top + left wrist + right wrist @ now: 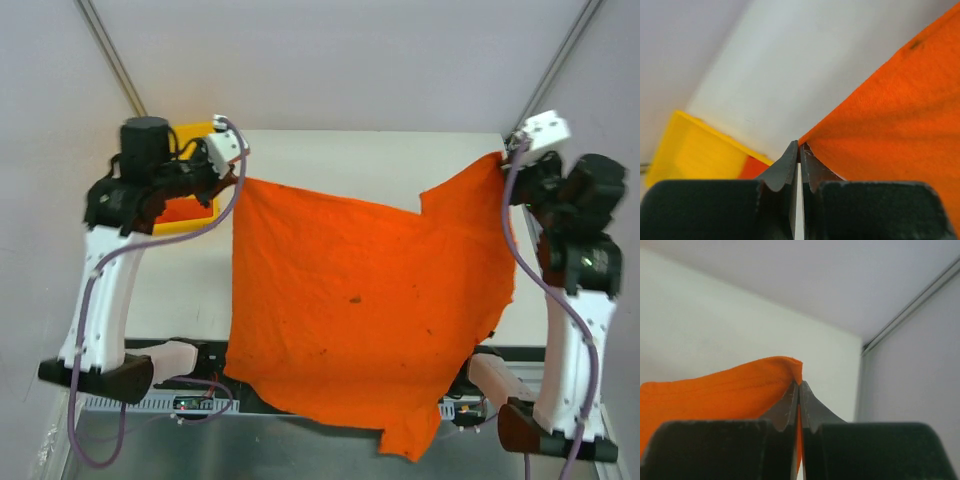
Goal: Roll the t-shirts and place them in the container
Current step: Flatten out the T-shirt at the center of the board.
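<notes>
One bright orange t-shirt (360,300) hangs spread between my two grippers above the table, its lower edge drooping over the near table edge. My left gripper (237,178) is shut on the shirt's far left corner; in the left wrist view (800,146) the cloth (890,120) runs off to the right from the fingertips. My right gripper (503,160) is shut on the far right corner; in the right wrist view (799,385) the hem (730,385) bunches to the left of the closed fingertips.
A yellow tray (190,215) with more orange cloth in it sits at the far left under my left arm, also in the left wrist view (695,155). The white table (400,160) shows beyond the shirt. Walls stand close on both sides.
</notes>
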Robot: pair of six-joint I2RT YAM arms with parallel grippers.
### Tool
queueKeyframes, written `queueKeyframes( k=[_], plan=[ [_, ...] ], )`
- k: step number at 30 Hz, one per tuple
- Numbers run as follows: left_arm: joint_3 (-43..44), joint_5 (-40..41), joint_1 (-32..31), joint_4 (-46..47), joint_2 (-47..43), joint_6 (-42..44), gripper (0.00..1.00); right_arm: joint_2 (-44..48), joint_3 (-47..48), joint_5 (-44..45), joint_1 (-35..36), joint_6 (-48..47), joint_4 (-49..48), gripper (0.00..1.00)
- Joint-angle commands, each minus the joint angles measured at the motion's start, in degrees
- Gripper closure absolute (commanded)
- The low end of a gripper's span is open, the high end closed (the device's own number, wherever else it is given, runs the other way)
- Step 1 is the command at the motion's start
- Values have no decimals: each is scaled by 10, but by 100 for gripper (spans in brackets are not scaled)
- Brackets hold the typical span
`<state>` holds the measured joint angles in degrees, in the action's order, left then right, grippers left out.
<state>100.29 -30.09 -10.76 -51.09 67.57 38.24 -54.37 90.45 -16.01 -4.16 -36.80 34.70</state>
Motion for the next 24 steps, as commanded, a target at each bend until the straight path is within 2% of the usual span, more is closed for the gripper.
queueKeyframes(
  k=[1,3,4,6,7,10,16,18,24],
  plan=[
    [-145,-43,2,85,95,46,100,-55,-166,-49,3,-20,-91,99],
    [-144,-37,-4,91,158,61,100,-145,-181,-35,5,-21,-103,99],
    [-121,-29,-7,91,233,66,100,-179,-178,-30,5,-21,-112,99],
    [-76,4,-8,87,314,51,100,-273,-173,-21,6,-34,-133,99],
    [-26,17,-8,86,388,47,100,-301,-167,-7,5,-45,-153,99],
    [62,42,-7,83,495,53,100,-432,-87,16,6,-73,-150,99],
    [239,132,-6,83,641,32,100,-658,148,120,21,-93,-138,99],
    [293,158,-6,84,663,35,100,-704,237,131,25,-96,-129,99],
    [366,214,-2,114,708,25,100,-812,384,184,38,-87,-154,99]
  ],
)
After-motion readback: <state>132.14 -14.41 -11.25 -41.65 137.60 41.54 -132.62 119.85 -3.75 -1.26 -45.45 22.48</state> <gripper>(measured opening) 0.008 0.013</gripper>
